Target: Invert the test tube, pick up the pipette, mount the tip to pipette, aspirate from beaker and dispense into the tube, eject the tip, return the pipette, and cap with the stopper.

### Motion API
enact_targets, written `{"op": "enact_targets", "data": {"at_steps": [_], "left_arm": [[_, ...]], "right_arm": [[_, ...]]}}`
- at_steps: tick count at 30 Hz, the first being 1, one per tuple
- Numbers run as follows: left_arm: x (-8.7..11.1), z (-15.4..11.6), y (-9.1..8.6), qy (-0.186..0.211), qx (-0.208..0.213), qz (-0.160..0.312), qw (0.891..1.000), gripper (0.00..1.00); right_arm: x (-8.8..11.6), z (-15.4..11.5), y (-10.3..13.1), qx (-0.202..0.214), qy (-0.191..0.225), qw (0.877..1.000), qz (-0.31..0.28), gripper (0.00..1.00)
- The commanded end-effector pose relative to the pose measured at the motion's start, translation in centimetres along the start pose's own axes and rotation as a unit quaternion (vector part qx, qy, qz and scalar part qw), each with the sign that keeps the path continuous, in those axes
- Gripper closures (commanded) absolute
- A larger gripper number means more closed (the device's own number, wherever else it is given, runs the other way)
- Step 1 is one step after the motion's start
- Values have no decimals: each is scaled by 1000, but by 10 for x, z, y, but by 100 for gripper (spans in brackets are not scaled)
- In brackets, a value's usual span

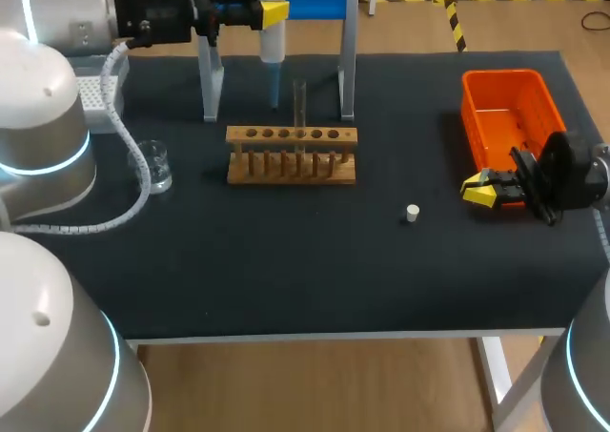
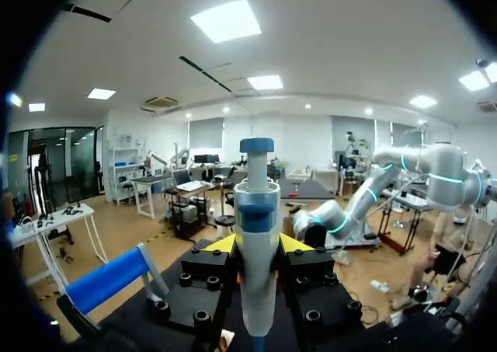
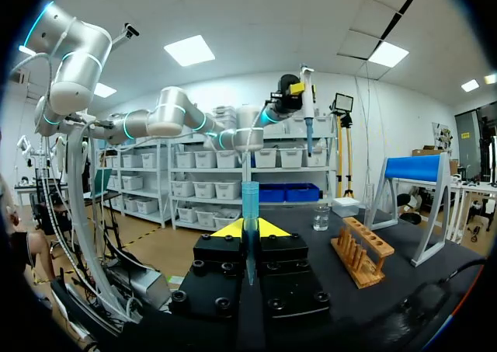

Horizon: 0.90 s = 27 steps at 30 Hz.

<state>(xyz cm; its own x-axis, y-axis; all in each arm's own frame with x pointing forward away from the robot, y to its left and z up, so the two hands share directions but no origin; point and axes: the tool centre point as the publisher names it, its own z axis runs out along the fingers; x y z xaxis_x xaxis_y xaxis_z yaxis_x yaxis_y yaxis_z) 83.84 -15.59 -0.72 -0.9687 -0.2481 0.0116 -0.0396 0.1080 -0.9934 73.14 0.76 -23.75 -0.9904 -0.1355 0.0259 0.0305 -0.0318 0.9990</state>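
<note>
Clamps pipette (image 2: 257, 212) in left gripper (image 2: 257, 245) at 12 o'clock, tip (image 3: 250, 200) in right gripper (image 3: 250, 229) at 3; risks skewed mounting if misaligned.

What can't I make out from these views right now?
- Head view: pipette tip hidden by the right pincer; only the right wrist view shows it.
- Left wrist view: pipette in left pincer, lower end cut off by the edge.
- Head view: test tube open end and beaker level too small.

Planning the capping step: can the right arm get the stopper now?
Probably not yet: bare table lies between the right claw and the stopper, but the claw is shut on a pipette tip.
</note>
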Motion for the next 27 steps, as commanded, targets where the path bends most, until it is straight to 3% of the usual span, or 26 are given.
{"op": "enact_targets", "data": {"at_steps": [1, 27], "left_arm": [[-3, 10, -6, 18, 3, -1, 1000, 100], [17, 57, -19, 66, 5, 6, 998, 100]], "right_arm": [[1, 0, 0, 1, -1, 1000, 0, 100], [1, 0, 0, 1, -1, 1000, 0, 100]]}}
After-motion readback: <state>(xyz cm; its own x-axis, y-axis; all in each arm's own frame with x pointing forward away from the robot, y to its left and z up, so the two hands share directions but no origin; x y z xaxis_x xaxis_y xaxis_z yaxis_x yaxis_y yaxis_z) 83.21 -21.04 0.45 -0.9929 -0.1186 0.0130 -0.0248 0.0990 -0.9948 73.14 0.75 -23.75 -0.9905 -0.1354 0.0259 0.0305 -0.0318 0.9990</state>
